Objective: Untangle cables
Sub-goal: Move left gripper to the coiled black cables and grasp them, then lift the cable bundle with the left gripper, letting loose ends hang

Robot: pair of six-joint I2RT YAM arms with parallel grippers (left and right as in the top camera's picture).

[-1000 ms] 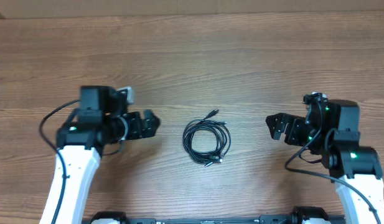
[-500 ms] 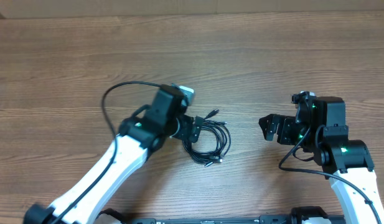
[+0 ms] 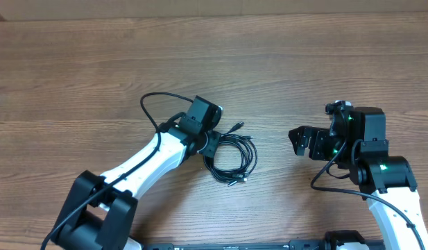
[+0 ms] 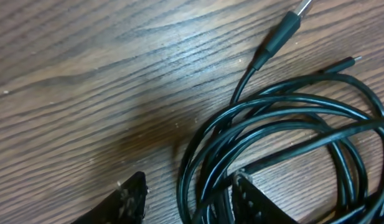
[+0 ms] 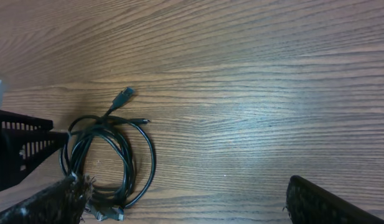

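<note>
The cables [image 3: 250, 154] are thin black cords in one loose coil at the table's middle, with a plug [image 3: 236, 126] sticking out up and right. My left gripper [image 3: 210, 149] is down at the coil's left edge. In the left wrist view its fingertips [image 4: 132, 194] stand on either side of several cable strands [image 4: 291, 99]. The jaws are part-way in, and a gap remains beside the left finger. My right gripper [image 3: 297, 141] hovers open to the right of the coil and holds nothing. From the right wrist, the coil [image 5: 151, 155] lies at the left.
The wooden table [image 3: 324, 69] is bare around the coil. A thick black wire [image 3: 148, 104] loops off the left arm behind the gripper. The left gripper's black body [image 5: 17, 149] shows at the left edge of the right wrist view.
My left arm swung right from its resting spot to the coil, and its jaws have narrowed around the strands. The right gripper edged slightly left, then stayed still. The coil has not moved.
</note>
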